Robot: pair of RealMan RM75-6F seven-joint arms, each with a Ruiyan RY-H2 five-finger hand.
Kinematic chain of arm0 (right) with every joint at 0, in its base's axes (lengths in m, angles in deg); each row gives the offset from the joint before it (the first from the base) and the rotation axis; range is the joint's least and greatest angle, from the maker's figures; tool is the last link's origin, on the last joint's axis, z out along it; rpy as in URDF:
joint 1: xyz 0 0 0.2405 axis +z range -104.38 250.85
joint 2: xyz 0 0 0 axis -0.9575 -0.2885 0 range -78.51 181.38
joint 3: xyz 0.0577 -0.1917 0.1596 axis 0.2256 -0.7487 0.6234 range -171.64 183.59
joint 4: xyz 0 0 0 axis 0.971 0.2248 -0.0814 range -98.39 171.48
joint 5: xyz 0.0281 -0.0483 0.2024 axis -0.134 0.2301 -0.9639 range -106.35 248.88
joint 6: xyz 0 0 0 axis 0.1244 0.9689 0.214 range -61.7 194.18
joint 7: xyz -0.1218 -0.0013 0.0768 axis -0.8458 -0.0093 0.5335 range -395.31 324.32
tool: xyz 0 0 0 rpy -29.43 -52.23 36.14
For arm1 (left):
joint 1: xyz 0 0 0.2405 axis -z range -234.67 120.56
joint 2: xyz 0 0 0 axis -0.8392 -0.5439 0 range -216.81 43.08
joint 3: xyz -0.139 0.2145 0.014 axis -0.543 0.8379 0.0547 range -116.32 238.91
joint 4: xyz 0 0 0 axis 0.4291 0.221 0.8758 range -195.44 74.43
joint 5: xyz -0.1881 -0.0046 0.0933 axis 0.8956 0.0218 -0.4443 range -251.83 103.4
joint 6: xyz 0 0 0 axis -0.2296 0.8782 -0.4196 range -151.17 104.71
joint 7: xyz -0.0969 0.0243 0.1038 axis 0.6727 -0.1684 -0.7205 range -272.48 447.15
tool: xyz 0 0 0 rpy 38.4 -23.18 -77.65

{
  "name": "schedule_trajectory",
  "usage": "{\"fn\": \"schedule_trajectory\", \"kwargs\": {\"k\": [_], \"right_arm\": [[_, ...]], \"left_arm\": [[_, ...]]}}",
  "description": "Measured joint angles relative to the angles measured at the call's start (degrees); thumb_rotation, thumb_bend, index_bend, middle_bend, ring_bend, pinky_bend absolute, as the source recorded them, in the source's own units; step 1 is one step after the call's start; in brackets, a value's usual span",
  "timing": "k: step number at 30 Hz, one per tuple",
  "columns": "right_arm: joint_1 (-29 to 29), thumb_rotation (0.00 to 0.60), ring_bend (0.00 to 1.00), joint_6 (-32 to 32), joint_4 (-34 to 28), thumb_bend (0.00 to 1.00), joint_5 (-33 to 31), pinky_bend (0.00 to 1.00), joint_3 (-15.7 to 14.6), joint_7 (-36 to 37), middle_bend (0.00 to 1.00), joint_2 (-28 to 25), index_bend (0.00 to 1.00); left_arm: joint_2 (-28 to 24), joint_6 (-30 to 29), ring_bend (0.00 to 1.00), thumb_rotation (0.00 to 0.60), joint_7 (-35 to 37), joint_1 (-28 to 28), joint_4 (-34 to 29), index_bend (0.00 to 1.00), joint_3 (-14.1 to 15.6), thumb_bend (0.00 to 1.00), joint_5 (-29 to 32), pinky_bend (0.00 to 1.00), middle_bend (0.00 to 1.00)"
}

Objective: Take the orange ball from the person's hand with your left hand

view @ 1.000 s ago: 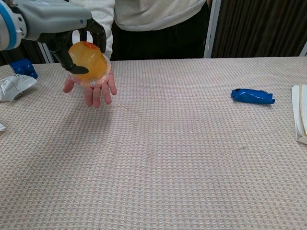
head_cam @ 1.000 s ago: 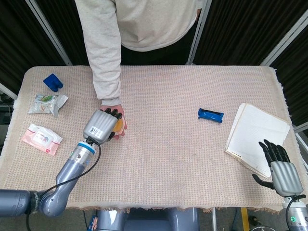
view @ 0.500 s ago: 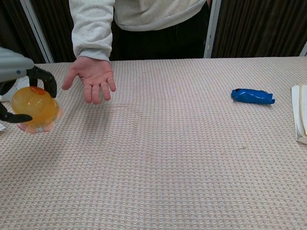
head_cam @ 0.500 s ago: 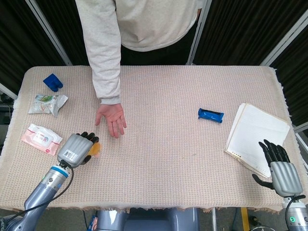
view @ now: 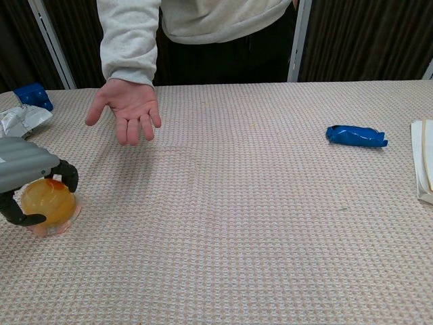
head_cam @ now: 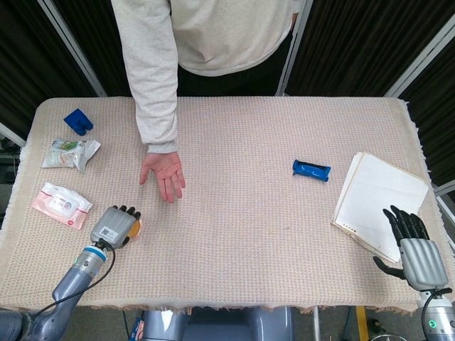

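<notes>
Beige woven cloth covers the table (head_cam: 284,234). Near its front left edge, the robot's left hand (head_cam: 114,227) grips the translucent orange ball (view: 47,203) low against the cloth, well apart from the person's empty open palm (view: 132,108). The handover looks done; what remains is setting the ball down. The right hand (head_cam: 414,249) rests idle with fingers spread, holding nothing.

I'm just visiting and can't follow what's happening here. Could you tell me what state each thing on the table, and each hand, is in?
orange ball: held by the left hand, low at the table.
left hand: fingers wrapped around the ball.
right hand: holds nothing, fingers apart, at the table's edge.
person's hand: open, palm up, empty.
blue packet: lying flat.
paper stack: lying flat.
wipes pack: lying flat.
</notes>
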Motion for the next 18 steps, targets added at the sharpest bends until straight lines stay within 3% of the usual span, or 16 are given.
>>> {"fn": "schedule_trajectory", "kwargs": {"k": [2, 4, 9, 14, 18], "right_arm": [[-0.04, 0.6, 0.0, 0.08, 0.0, 0.14, 0.03, 0.0, 0.0, 0.03, 0.0, -0.01, 0.05], [-0.06, 0.6, 0.0, 0.13, 0.0, 0.14, 0.06, 0.0, 0.0, 0.02, 0.0, 0.01, 0.05], [-0.07, 0.6, 0.0, 0.15, -0.01, 0.14, 0.11, 0.0, -0.01, -0.07, 0.0, 0.04, 0.05], [-0.08, 0.6, 0.0, 0.12, -0.01, 0.14, 0.01, 0.0, 0.02, 0.0, 0.0, 0.03, 0.05], [-0.07, 0.6, 0.0, 0.18, 0.02, 0.14, 0.12, 0.0, 0.03, -0.02, 0.0, 0.05, 0.05]], "left_arm": [[0.07, 0.79, 0.04, 0.6, 0.1, -0.02, 0.26, 0.29, -0.01, 0.42, 0.46, 0.13, 0.02], [-0.28, 1.49, 0.0, 0.6, 0.19, -0.03, 0.12, 0.22, 0.0, 0.39, 1.06, 0.07, 0.0], [-2.23, 1.0, 0.0, 0.6, 0.81, -0.32, -2.02, 0.13, -0.57, 0.28, 1.45, 0.03, 0.0], [-4.65, -2.97, 0.0, 0.6, 2.7, -1.76, -5.26, 0.12, -1.4, 0.25, -0.17, 0.03, 0.0], [-7.28, -8.92, 0.0, 0.6, 6.08, -4.78, -8.2, 0.08, -1.35, 0.24, -4.93, 0.01, 0.0]]}}
